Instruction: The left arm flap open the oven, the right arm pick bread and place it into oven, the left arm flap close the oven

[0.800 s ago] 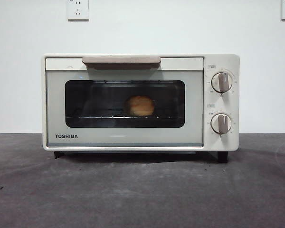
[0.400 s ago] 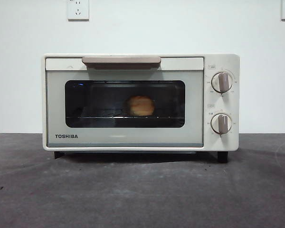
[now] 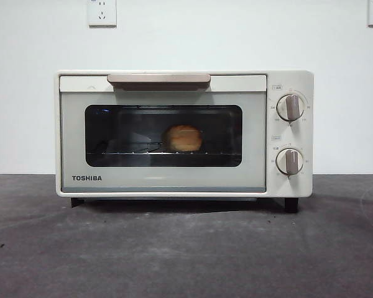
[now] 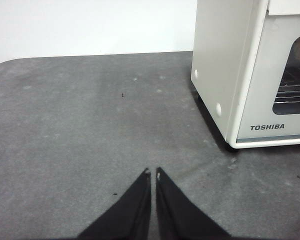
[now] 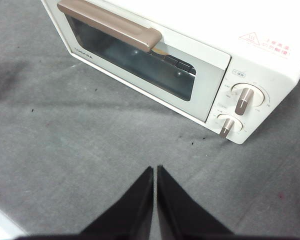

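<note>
Grey felt-like worktop [image 3: 186, 248] carries everything here, and on it we see the cream-white oven [image 3: 184, 133] standing square to the front camera, its door shut flush and its beige bar handle [image 3: 158, 79] running level along the door's top edge. Behind the dark glass the bread [image 3: 183, 138] sits on the wire rack [image 3: 130, 151], about mid-width of the window. We judge the task as good as finished: bread inside, door closed, nothing left to carry.

Neither arm shows in the front view. The left tool [image 4: 153, 173] hovers over bare worktop with its two black jaws pressed together and holding nothing; the oven's side wall and door corner lie off to one side of it, well apart. The right tool [image 5: 155, 170] is likewise pinched closed and empty, looking down on the oven's door and knobs [image 5: 245, 97] from above and in front, also apart from it.

Should the door need another touch, the handle's long axis runs across the oven's width, and the left tool sits by that side's corner.
</note>
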`<action>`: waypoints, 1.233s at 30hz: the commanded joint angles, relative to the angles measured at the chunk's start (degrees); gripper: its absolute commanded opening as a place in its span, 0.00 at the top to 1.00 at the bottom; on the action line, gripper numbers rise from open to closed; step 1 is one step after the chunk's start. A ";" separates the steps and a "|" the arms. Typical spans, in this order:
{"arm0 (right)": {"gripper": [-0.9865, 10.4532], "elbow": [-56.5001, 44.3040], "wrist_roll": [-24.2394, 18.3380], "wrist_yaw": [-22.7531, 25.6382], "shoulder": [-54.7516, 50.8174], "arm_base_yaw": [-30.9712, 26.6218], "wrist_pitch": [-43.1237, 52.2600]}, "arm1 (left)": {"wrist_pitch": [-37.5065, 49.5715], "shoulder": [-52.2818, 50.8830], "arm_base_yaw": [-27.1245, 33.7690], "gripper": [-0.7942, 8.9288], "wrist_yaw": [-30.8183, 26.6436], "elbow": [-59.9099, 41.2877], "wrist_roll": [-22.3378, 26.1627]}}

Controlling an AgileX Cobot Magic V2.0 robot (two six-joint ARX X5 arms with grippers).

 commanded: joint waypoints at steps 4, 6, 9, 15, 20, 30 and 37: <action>0.91 0.83 0.61 0.07 0.48 0.61 0.42 | -0.37 -0.07 0.15 0.89 -0.17 -1.18 0.68; 0.91 0.83 0.61 0.07 0.48 0.61 0.42 | -0.37 -0.07 0.15 0.89 -0.17 -1.18 0.68; 0.91 0.83 0.61 0.07 0.48 0.61 0.44 | -0.37 -0.07 0.15 0.89 -0.15 -1.18 0.68; 0.91 0.83 0.61 0.07 0.48 0.61 0.42 | -0.37 -0.07 0.15 0.89 -0.17 -1.18 0.68; 0.91 0.83 0.59 0.04 0.48 0.61 0.33 | -0.37 -0.07 0.15 0.89 -0.17 -1.18 0.68; 0.91 0.81 -1.01 -2.05 -5.70 -12.87 2.01 | -0.37 -0.07 0.15 0.89 -0.17 -1.18 0.68; 0.91 -5.46 -8.76 -3.54 -14.03 -26.27 14.14 | -0.37 -0.07 0.15 0.89 -0.17 -1.18 0.68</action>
